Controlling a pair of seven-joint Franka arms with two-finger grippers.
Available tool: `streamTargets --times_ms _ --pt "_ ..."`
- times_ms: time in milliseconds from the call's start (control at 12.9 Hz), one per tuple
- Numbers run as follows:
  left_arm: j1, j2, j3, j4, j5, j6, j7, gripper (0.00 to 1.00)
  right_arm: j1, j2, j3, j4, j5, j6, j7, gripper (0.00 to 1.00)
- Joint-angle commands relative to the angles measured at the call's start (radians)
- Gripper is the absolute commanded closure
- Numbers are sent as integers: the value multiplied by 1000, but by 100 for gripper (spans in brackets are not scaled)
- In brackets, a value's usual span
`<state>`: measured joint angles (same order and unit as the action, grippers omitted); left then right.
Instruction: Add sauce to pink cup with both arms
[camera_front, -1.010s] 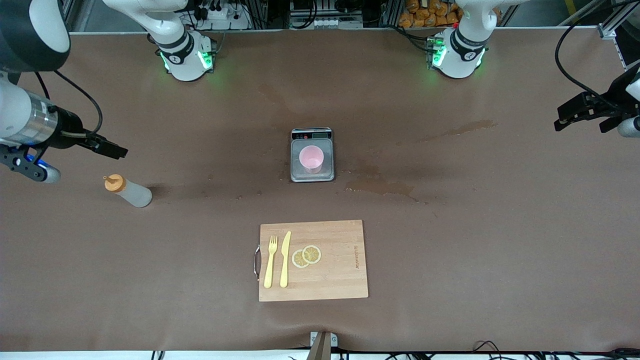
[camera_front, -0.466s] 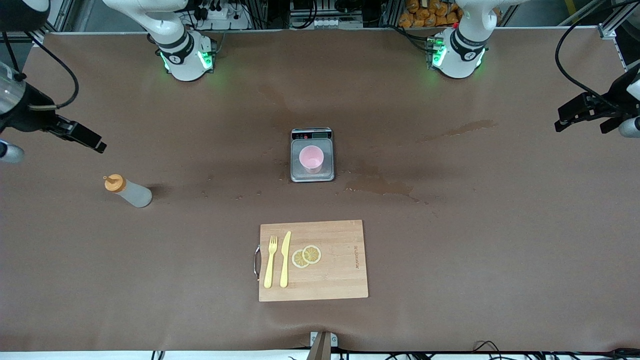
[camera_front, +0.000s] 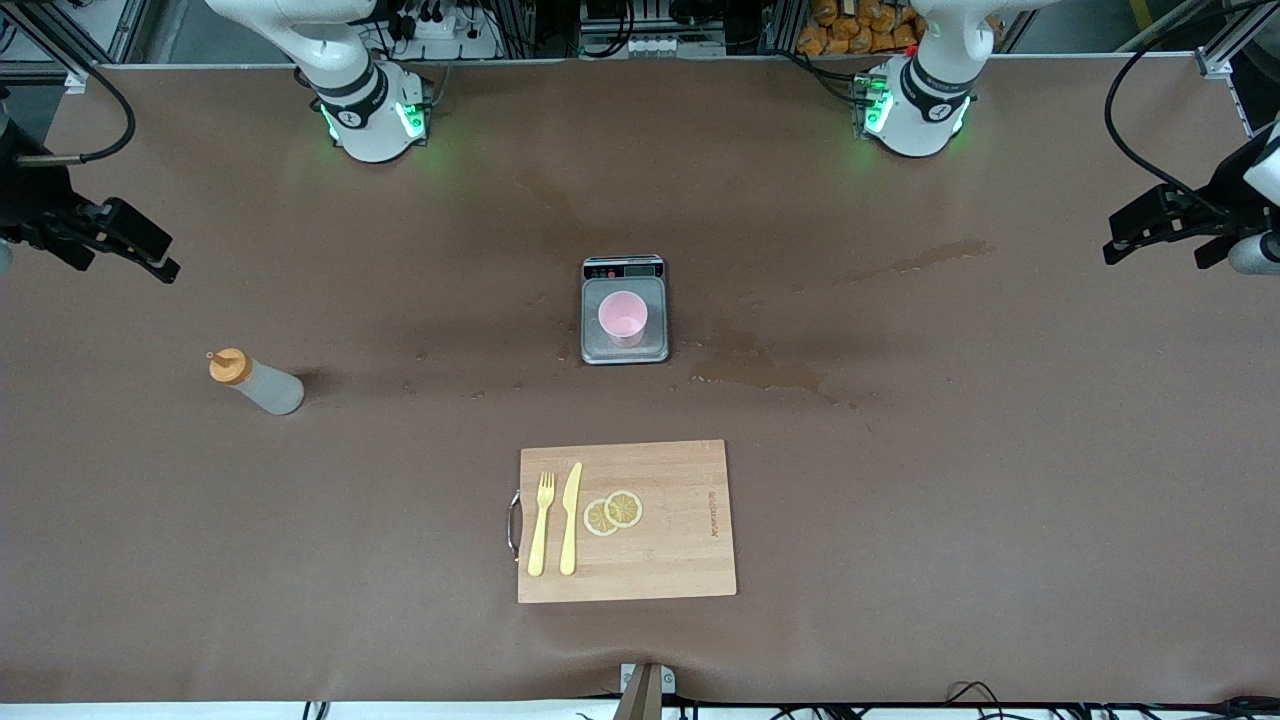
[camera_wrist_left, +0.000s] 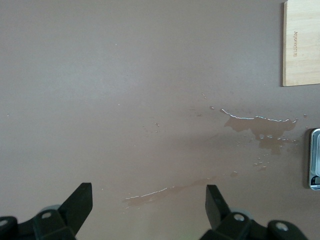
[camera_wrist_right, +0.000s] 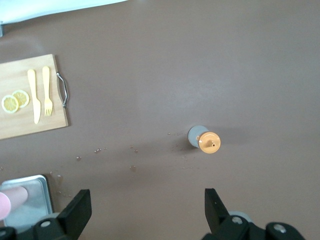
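The sauce bottle (camera_front: 255, 381), whitish with an orange cap, stands on the brown table toward the right arm's end; it also shows in the right wrist view (camera_wrist_right: 205, 139). The pink cup (camera_front: 623, 317) stands on the grey scale (camera_front: 595, 345) at mid table; its edge shows in the right wrist view (camera_wrist_right: 9, 203). My right gripper (camera_front: 150, 257) is open and empty, high over the table edge at its own end, apart from the bottle. My left gripper (camera_front: 1125, 235) is open and empty, high over its end of the table, over wet stains (camera_wrist_left: 255, 125).
A wooden cutting board (camera_front: 627, 521) with a yellow fork (camera_front: 540, 522), a yellow knife (camera_front: 570, 517) and lemon slices (camera_front: 612, 513) lies nearer the front camera than the scale. Wet stains (camera_front: 765, 372) mark the table beside the scale.
My right gripper has risen and drawn back toward the table's edge, away from the sauce bottle. The left arm has barely moved. Bottle and cup stay put.
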<state>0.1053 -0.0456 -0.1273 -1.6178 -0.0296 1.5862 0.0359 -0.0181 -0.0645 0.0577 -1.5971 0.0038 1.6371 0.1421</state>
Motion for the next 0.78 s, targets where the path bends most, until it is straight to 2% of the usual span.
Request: streamTargets --times_ms 0,311,699 --pt "-1 0 -14 10 -1 1 -31 0 -6 -40 5 -40 -25 12 -124 0" --pt "-3 39 -25 68 13 -5 -41 0 -6 -54 5 -50 -25 10 -133 0" --pt "-1 41 -34 69 16 -5 -42 0 -8 -52 4 -55 -25 21 -133 0"
